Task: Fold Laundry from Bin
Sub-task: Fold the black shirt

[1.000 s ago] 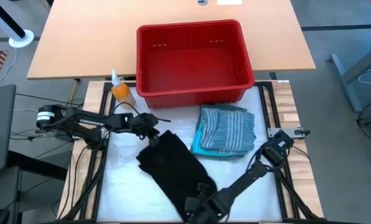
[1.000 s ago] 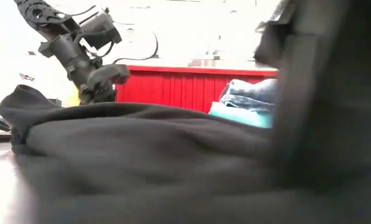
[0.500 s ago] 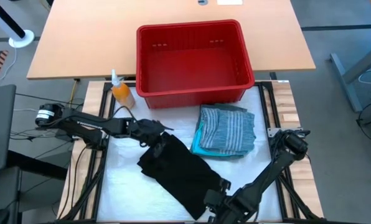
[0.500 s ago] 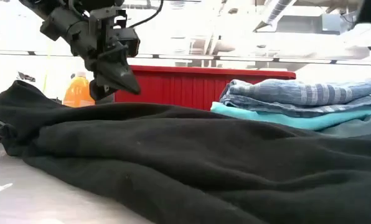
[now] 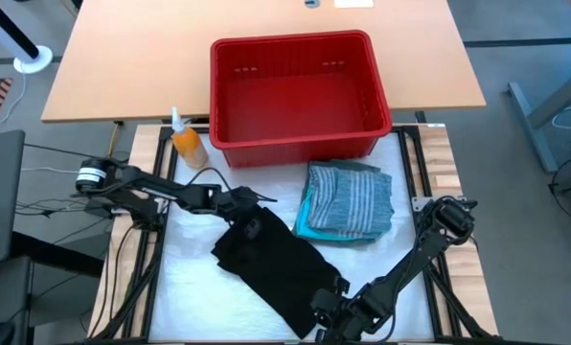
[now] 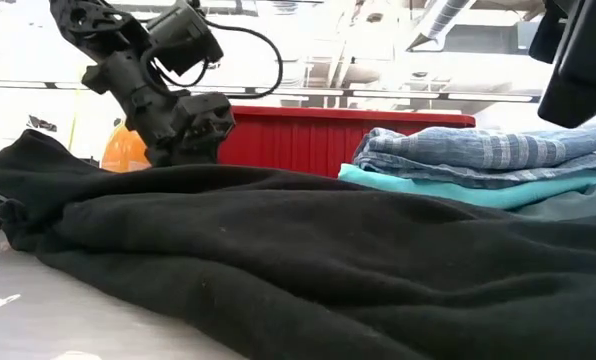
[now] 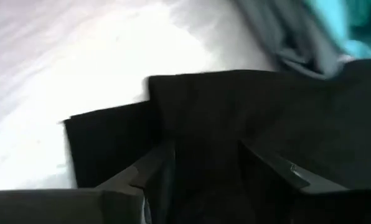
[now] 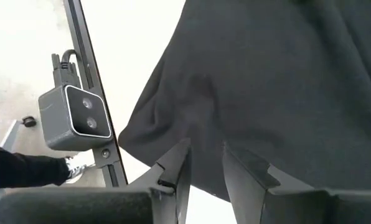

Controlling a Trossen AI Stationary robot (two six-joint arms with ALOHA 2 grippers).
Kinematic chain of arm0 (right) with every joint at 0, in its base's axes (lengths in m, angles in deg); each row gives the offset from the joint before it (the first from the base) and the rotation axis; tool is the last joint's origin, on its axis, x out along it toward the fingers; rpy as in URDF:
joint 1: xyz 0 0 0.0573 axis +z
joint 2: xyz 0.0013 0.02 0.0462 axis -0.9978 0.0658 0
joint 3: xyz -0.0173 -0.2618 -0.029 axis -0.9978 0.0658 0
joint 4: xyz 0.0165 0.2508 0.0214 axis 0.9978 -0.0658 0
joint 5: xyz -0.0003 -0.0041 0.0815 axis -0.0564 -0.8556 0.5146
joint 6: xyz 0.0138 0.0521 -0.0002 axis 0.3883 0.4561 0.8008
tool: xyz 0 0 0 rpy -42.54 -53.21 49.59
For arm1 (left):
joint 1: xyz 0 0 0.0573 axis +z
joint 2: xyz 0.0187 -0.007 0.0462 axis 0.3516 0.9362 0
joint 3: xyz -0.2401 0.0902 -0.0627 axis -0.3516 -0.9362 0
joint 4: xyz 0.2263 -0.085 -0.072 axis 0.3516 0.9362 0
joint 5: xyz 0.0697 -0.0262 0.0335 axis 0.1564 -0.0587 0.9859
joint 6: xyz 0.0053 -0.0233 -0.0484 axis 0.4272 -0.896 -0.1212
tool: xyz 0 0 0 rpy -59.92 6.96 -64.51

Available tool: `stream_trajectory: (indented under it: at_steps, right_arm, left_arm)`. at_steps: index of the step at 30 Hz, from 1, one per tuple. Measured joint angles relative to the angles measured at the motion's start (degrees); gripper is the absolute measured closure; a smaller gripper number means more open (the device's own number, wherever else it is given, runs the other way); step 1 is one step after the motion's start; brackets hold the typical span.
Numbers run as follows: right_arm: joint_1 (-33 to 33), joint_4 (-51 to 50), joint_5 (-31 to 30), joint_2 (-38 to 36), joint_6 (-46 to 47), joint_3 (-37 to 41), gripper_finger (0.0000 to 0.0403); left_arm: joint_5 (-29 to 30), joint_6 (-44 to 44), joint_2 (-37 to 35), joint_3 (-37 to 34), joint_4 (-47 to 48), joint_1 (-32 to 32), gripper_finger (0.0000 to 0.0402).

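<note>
Left fingers (image 7: 201,171) parted over black garment (image 5: 276,261); right fingers (image 8: 204,165) parted above it.

A light wooden table (image 5: 123,67) stands on a grey floor (image 5: 525,24) beyond the white work surface (image 5: 190,287). Bright light fills the room behind.

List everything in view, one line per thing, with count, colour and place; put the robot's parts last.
bin: one, red, empty, far side of the mat.
folded stack: one, striped blue-grey shirt over turquoise, in front of the bin, right of centre.
black garment: one, black, spread on the white mat.
bottle: one, orange, beside the bin's left corner.
wooden table: one, tan, under the bin.
left end effector: one, dark, open over the black garment's far edge.
right end effector: one, dark, at the garment's near edge.
</note>
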Motion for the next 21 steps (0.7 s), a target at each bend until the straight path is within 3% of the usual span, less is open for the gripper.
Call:
stream_trajectory:
  at_steps: [5, 13, 21]
  right_arm:
    - [0.46, 2.66, -0.03, -0.07, -0.76, 2.60, 0.0285]
    - [-0.75, 20.14, -0.15, -0.04, -0.75, 11.69, 0.0285]
    - [-2.39, 23.87, -0.32, -0.15, 0.01, 17.32, 0.0285]
  left_arm:
    - [-1.82, 1.82, 0.02, 0.22, -2.80, -0.06, 0.0259]
    - [-1.80, 2.46, 0.97, 0.14, 2.15, 0.74, 0.0391]
    - [-4.12, 4.35, 1.37, 1.64, 1.87, 5.40, 0.0401]
